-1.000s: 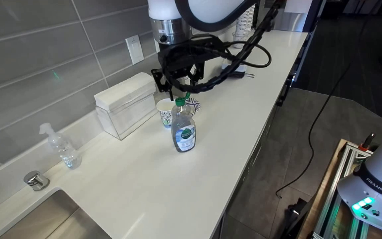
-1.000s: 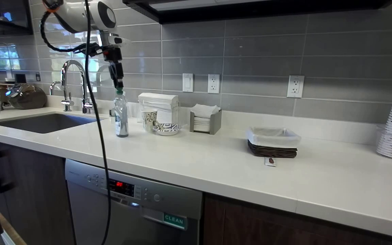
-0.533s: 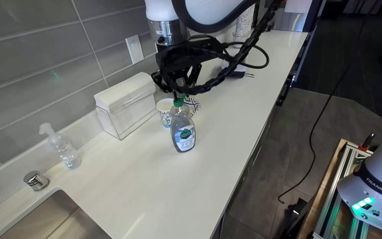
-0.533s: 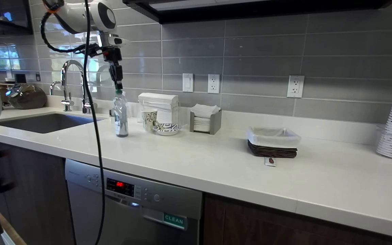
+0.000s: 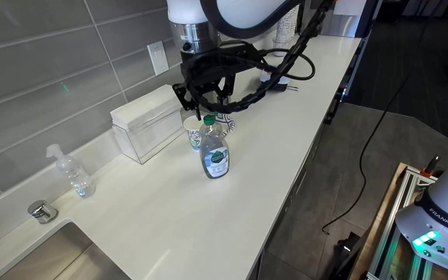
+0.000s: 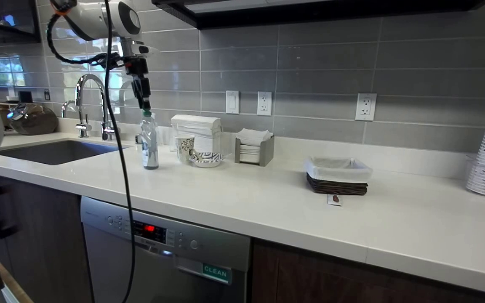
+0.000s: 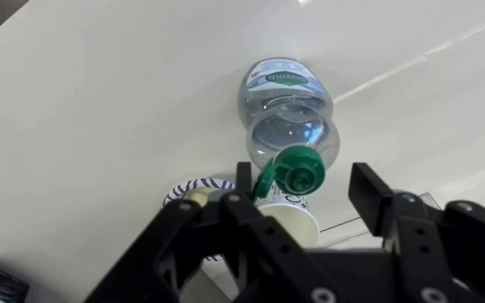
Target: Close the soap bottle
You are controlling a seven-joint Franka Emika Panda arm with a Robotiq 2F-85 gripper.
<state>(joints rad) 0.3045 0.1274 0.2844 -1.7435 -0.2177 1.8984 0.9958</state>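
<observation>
The soap bottle, clear with a white-blue label, stands upright on the counter in both exterior views and in the wrist view. Its green cap has a hinged lid that stands up, open, on the left side in the wrist view. My gripper is open above the bottle, pointing down, with the cap and lid between its fingers. The lid is close beside the left finger; I cannot tell whether they touch. The right finger is apart from the cap.
A patterned paper cup and a patterned bowl stand close behind the bottle. A clear napkin box is by the wall. A colourless pump bottle stands near the sink. A black cable hangs in front.
The jaws narrowed at the cap half a second ago and are wider again now. The lid stands nearer the cap than a second ago, and the bottle's top has shifted slightly left in an exterior view.
</observation>
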